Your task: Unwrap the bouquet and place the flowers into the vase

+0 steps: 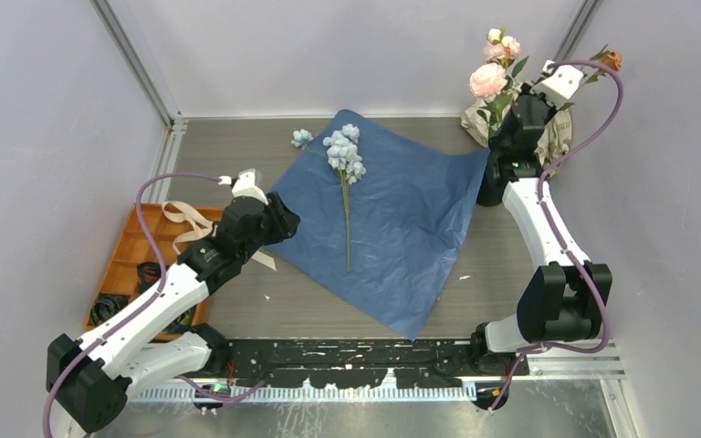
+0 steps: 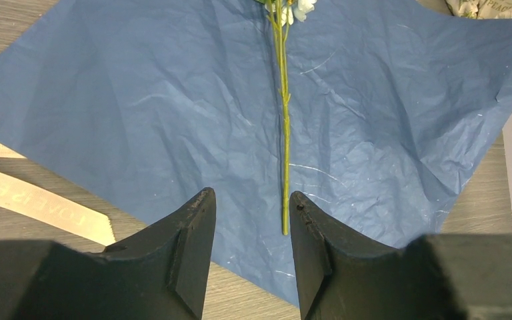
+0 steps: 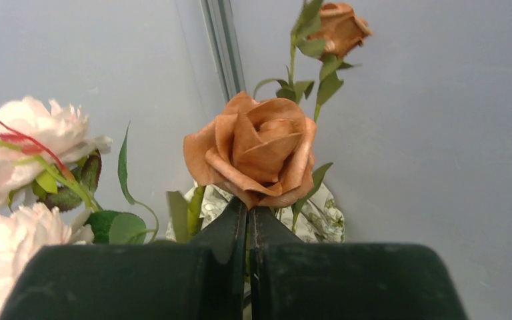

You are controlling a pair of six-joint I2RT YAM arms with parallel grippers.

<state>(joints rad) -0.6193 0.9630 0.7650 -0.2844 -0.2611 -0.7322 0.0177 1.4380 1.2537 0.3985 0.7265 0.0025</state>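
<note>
Rust-orange rose [image 3: 257,150], its stem out of sight between the right fingers [image 3: 230,230].

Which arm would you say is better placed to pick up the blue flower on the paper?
Left: the left gripper, open, faces the blue flower at its stem end; the right gripper is shut on the orange rose.

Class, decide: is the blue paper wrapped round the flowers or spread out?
Spread out. The blue paper lies flat and creased on the table, one pale blue flower lying loose on top.
</note>
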